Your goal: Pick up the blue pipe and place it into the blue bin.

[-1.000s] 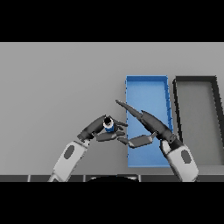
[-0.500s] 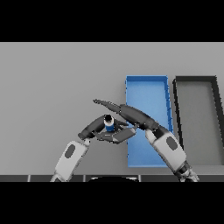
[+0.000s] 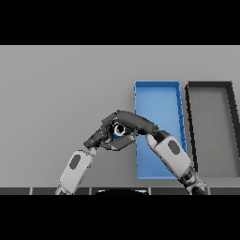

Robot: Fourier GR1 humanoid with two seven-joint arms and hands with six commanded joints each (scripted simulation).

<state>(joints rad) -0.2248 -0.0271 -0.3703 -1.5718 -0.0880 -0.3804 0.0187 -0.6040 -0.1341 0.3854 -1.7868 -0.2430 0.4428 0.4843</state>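
Both hands meeting over the desk [image 3: 56,93], right hand [image 3: 133,122] curled around the blue pipe [image 3: 119,130], left hand [image 3: 101,137] clenched against it, blue bin [image 3: 157,101] just right, dark bin [image 3: 211,122] beyond.

Blue pipe [image 3: 117,133], blue bin [image 3: 157,96], black bin [image 3: 209,85], grey table [image 3: 56,93].

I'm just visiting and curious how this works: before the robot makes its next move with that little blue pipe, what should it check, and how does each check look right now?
1. Blue pipe between both hands: ok.
2. Right hand curled over pipe: ok.
3. Left hand against pipe: ok.
4. Pipe lifted off table: cannot tell.
5. Blue bin open beside the hands: ok.
6. Pipe in bin: not ok.
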